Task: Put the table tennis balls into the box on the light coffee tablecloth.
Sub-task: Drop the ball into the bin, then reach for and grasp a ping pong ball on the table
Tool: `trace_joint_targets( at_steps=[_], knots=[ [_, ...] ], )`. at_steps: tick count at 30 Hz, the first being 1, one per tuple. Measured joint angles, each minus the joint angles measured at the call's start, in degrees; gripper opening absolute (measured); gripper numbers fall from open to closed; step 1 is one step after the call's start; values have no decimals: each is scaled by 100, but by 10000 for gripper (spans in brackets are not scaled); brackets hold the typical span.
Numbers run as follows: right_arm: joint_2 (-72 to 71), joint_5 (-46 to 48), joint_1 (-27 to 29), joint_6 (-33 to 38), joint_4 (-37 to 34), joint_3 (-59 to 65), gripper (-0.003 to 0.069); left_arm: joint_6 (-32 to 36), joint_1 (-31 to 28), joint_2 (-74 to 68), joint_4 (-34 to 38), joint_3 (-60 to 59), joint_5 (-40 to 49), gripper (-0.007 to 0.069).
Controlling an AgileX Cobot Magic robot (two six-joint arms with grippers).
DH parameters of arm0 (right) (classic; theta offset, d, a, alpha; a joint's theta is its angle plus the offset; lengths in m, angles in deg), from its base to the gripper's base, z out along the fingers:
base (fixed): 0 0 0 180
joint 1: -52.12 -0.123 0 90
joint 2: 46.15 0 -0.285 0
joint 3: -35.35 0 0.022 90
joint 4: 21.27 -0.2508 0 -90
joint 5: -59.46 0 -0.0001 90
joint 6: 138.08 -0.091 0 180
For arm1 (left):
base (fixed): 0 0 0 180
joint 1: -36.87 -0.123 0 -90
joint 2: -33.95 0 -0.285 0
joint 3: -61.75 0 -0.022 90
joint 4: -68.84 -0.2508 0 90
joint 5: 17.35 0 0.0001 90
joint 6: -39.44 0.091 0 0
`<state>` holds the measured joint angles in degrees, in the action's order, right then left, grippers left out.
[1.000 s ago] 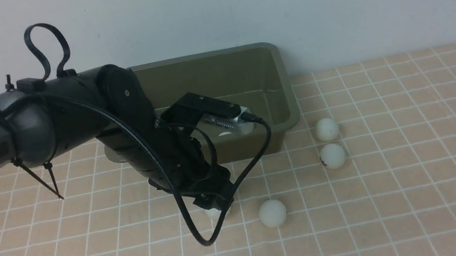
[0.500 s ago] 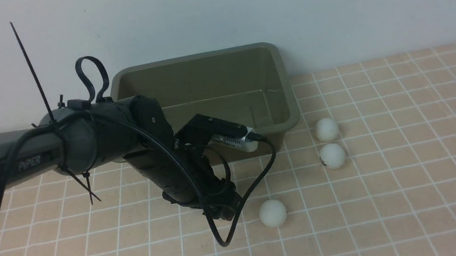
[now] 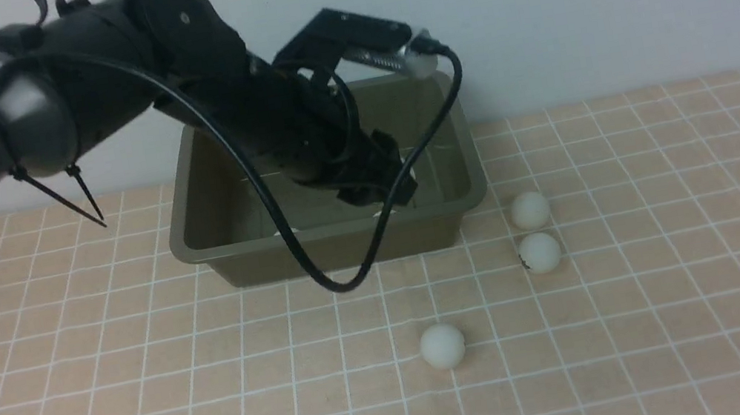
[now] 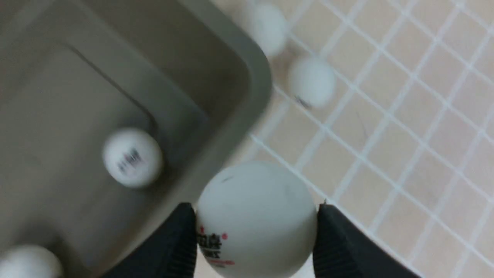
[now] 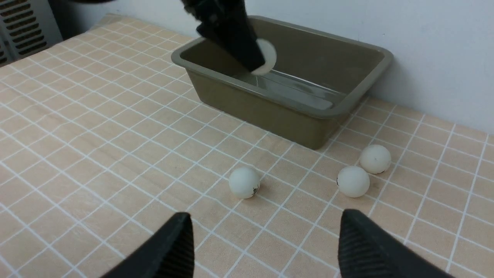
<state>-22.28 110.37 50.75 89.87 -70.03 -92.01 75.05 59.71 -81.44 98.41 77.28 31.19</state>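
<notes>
Front: left jaws above box (image 3: pixel 250 257) rim, grip hidden; three loose balls (image 3: pixel 443 345) on tablecloth (image 3: pixel 146 395).
Left wrist: left jaws clamp held ball (image 4: pixel 256 216) above box rim. Release here could bounce it out.
Right wrist: right jaws spread, empty.

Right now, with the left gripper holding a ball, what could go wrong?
1. The held ball in the left gripper hangs over the rim of the box, not clearly inside; released here, it may strike the rim and bounce out.
2. The dangling cable loops across the box's front wall and might snag it.
</notes>
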Motion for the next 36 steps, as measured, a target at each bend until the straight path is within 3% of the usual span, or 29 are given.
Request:
trace_joint_targets(
  at_steps=[8,14,20,27,31,36],
  knots=[
    [0,146,0,-25,0,0,459,404,-821,-455,-145,175,-603,321],
    [0,146,0,-30,0,0,459,167,-1220,-652,-280,214,-567,463],
    [0,140,0,-30,-5,0,459,-352,-1287,46,-464,716,235,477],
    [0,-19,0,-18,-5,0,459,-606,-1287,1067,-960,978,1490,421],
    [0,-153,0,92,-5,0,459,-868,-1287,1148,-1532,978,1944,413],
    [12,-284,0,363,-5,0,459,-1319,-1287,1116,-1666,972,2259,413]
  ],
)
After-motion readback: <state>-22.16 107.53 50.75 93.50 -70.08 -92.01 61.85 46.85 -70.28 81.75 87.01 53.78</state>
